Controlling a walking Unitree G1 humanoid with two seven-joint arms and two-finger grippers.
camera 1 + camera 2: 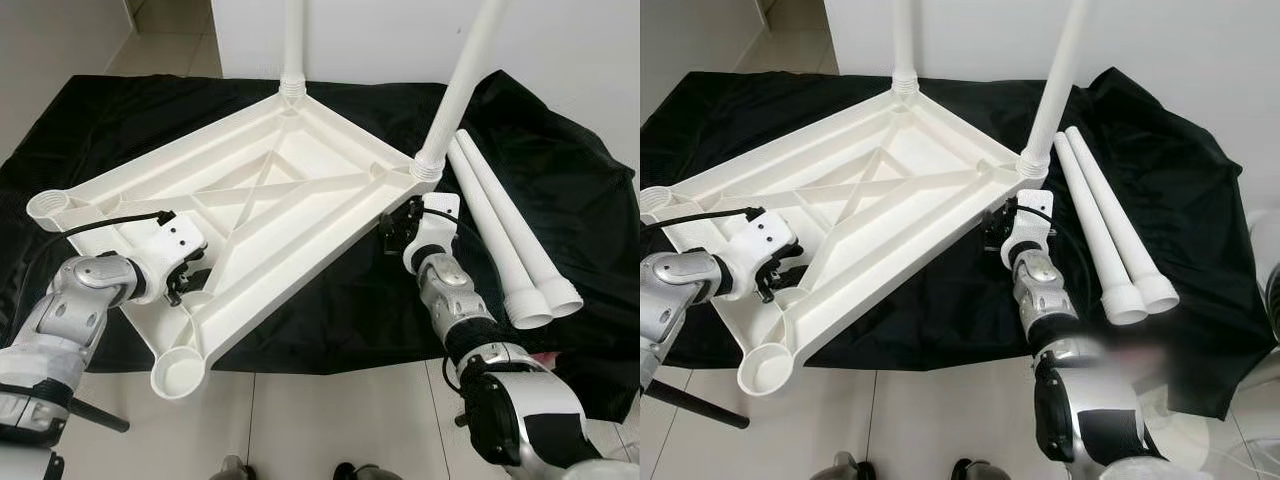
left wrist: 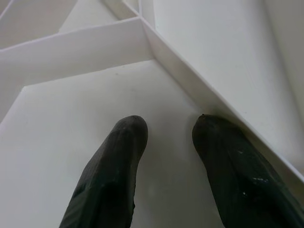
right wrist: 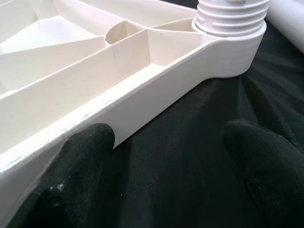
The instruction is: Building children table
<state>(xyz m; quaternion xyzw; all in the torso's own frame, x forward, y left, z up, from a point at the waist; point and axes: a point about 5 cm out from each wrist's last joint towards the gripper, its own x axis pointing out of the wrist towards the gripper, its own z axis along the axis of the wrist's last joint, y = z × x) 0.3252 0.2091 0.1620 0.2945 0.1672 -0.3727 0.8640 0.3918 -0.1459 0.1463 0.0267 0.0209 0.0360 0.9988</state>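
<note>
Floor tiles of pale grey (image 1: 330, 420) lie nearest the robot, in front of a low worktop covered with a crumpled black cloth (image 1: 560, 190). On that cloth rests the white moulded plastic tabletop (image 1: 250, 200), upside down so its ribbed underside faces up, its near end overhanging the worktop edge. The near round corner socket (image 1: 178, 374) is an empty cup, and so is the left one (image 1: 48, 206).

Reaching in from the left, the left gripper (image 1: 185, 283) sits inside a ribbed bay of the underside; in the left wrist view its black fingers (image 2: 116, 166) are parted and press on bare plastic, one against a rib, grasping nothing. At the right rim, near the right far corner, is the right gripper (image 1: 395, 232); its wrist view shows its fingers (image 3: 80, 156) spread wide, one at the rim's outer wall, the other over the cloth, closed on nothing.

Farther back, two white tube legs (image 1: 455, 85) stand screwed into the far sockets. Two loose white tube legs (image 1: 500, 225) lie side by side on the cloth, just right of the right gripper, their long axes running near to far, flared ends toward the robot. The right arm is clearly nearer them, so it looks best placed to fetch one for an empty socket.
</note>
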